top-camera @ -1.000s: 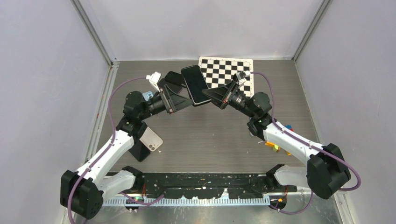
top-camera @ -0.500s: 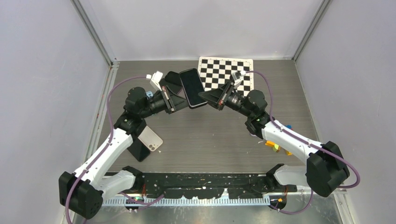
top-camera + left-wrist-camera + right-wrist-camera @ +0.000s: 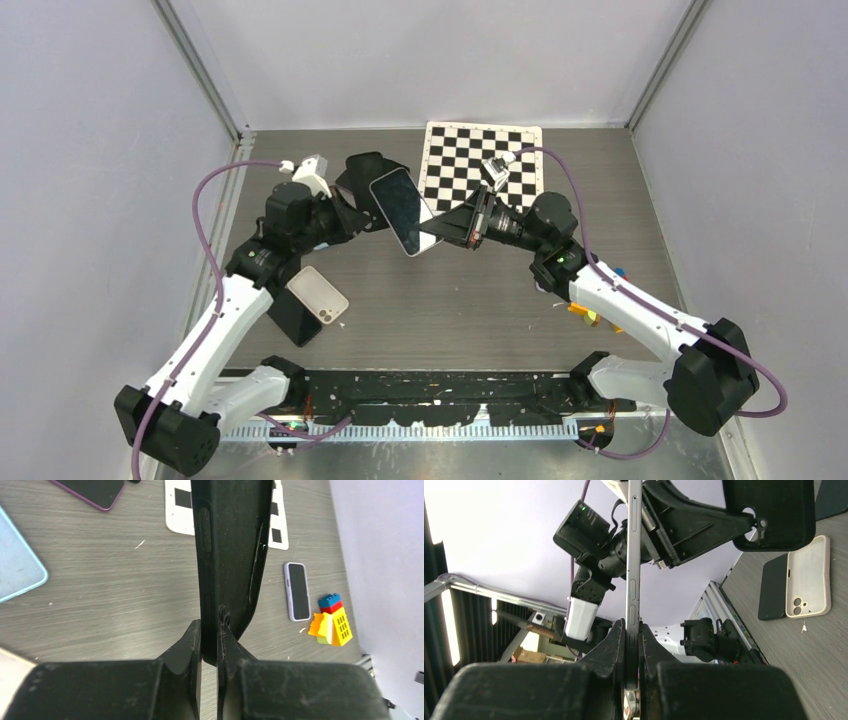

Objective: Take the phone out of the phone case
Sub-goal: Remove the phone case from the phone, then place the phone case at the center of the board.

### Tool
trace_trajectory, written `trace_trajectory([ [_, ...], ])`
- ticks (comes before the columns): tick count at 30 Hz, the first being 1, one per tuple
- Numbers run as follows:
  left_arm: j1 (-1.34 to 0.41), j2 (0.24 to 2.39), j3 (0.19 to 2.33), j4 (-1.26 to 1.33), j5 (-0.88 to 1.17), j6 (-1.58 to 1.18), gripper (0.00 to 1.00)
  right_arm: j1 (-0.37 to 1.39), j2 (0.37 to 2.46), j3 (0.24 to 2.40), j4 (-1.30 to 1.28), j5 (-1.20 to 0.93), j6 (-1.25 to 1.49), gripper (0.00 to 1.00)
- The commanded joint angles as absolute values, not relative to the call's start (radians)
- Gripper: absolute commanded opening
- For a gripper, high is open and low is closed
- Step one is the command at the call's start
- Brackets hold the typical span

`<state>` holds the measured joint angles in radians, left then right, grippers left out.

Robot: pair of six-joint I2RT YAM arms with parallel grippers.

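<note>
Grey wood-grain tabletop (image 3: pixel 450 300) is enclosed by pale walls, with a checkerboard (image 3: pixel 455 150) at its far edge.

Changes from a second ago:
- The left gripper (image 3: pixel 209 632), then parted, is now clamped on the lower rim of the black phone case (image 3: pixel 230 540).
- The left arm has been drawn back, away from the checkerboard's left side.
- The phone (image 3: pixel 398 208), then seated in the case, now shows a pale rim and is seen beside the case. In the right wrist view the two appear apart.

Pose:
- Both arms are bent inward and meet in the air just off the checkerboard's near-left corner.
- The right gripper (image 3: pixel 632 630) is pinched on the phone's thin edge, and the phone is held nearly flat between its fingers.

Edges and room:
- A cream case (image 3: pixel 318 296) on a dark slab is seen well to the near left of the checkerboard, under the left forearm.
- Toy bricks (image 3: pixel 330 625) and a small phone (image 3: pixel 298 591) are seen on the checkerboard's near-right side, close to the wall.
</note>
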<state>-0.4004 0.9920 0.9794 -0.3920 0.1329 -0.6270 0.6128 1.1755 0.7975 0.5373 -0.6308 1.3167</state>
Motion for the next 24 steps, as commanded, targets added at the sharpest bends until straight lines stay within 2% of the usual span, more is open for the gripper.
trace_trajectory([
  [1,-0.402,0.980,0.991,-0.424,0.028,-0.568,0.00,0.615,1.157,0.835,0.605,-0.679,1.301,0.01],
  [11,-0.402,1.091,0.833,-0.420,-0.030,-0.735,0.00,0.615,1.194,0.808,0.241,-0.423,1.020,0.01],
  [24,-0.400,1.329,0.735,-0.263,0.054,-0.755,0.00,0.618,1.505,0.800,0.341,-0.333,1.010,0.01],
])
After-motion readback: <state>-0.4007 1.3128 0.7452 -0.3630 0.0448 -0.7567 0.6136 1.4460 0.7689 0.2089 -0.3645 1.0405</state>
